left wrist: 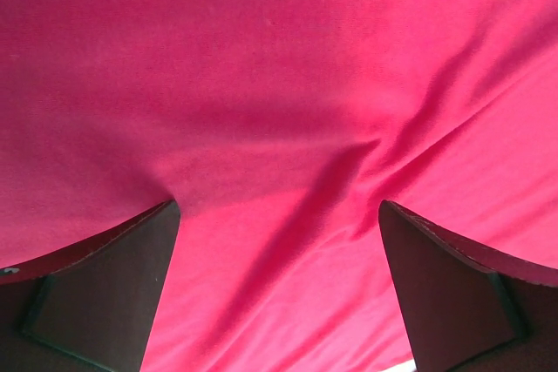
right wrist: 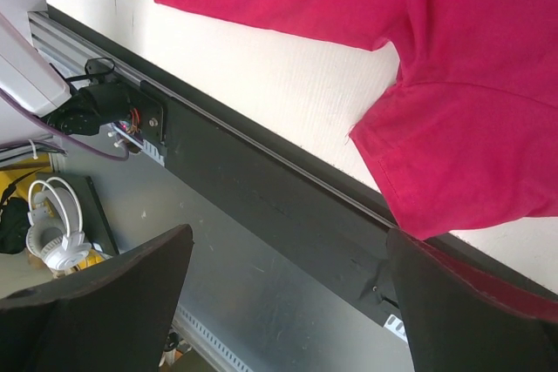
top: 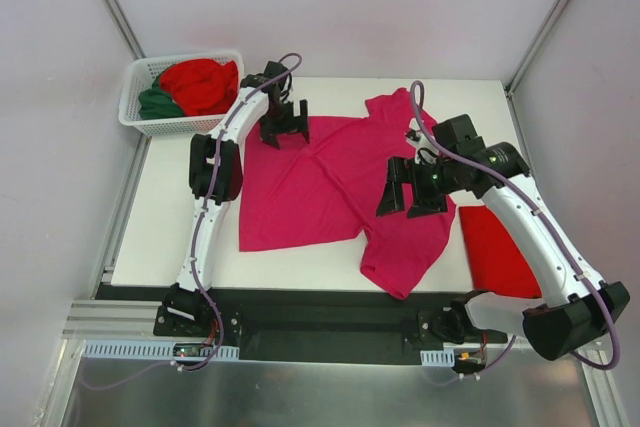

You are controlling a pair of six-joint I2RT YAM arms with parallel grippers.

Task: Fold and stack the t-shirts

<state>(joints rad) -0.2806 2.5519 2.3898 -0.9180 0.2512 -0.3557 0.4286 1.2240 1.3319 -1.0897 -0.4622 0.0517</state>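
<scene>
A magenta-pink t-shirt (top: 320, 182) lies spread on the white table (top: 170, 217), creased, with one sleeve toward the near edge. My left gripper (top: 285, 129) hangs open low over its far-left corner. In the left wrist view pink cloth (left wrist: 279, 84) fills the frame between the open gripper (left wrist: 279, 208), nothing pinched. My right gripper (top: 412, 192) hovers open above the shirt's right side. Its wrist view shows the shirt's sleeve and hem (right wrist: 471, 102) beyond the empty gripper (right wrist: 289, 234). A folded red t-shirt (top: 497, 249) lies at the right. More t-shirts, red (top: 200, 85) and dark green (top: 157, 103), fill the basket.
The white lattice basket (top: 135, 119) stands at the table's far-left corner. A black rail (right wrist: 261, 180) runs along the table's near edge, with a metal floor (right wrist: 253, 294) and white headphones (right wrist: 54, 246) below it. Grey walls enclose the table.
</scene>
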